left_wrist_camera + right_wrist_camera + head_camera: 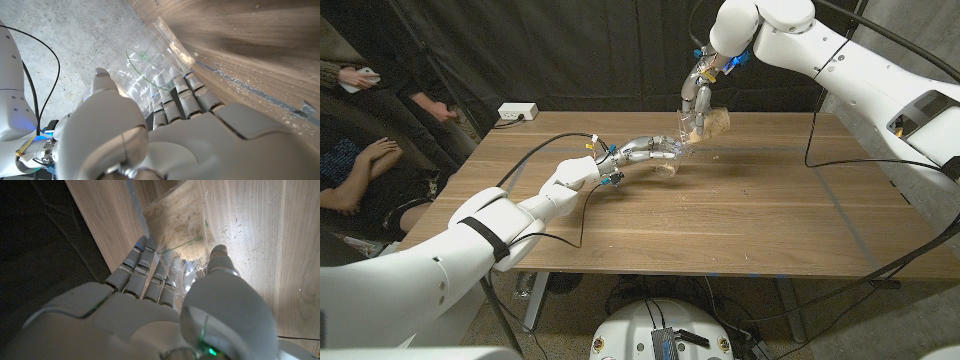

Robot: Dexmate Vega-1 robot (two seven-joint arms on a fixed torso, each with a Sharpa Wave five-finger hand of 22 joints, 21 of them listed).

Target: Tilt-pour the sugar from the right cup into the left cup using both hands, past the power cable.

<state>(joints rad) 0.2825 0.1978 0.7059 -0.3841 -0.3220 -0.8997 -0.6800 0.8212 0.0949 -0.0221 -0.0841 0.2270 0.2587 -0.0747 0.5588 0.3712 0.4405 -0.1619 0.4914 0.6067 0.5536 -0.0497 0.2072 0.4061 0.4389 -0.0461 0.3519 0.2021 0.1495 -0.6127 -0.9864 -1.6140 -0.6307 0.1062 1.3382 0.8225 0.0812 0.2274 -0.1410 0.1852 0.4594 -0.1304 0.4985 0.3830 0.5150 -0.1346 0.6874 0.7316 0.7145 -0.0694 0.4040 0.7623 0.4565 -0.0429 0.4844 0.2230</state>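
Clear sugar-filled cup (712,124) tilts in the right robot hand (697,100); left robot hand (645,150) grips a cup (670,160) with some sugar in it.

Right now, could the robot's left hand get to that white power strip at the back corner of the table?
Probably not as things stand. The left hand is holding a clear cup mid-table, so its fingers are busy. The power strip lies far back at the table's left corner, though nothing blocks the way.
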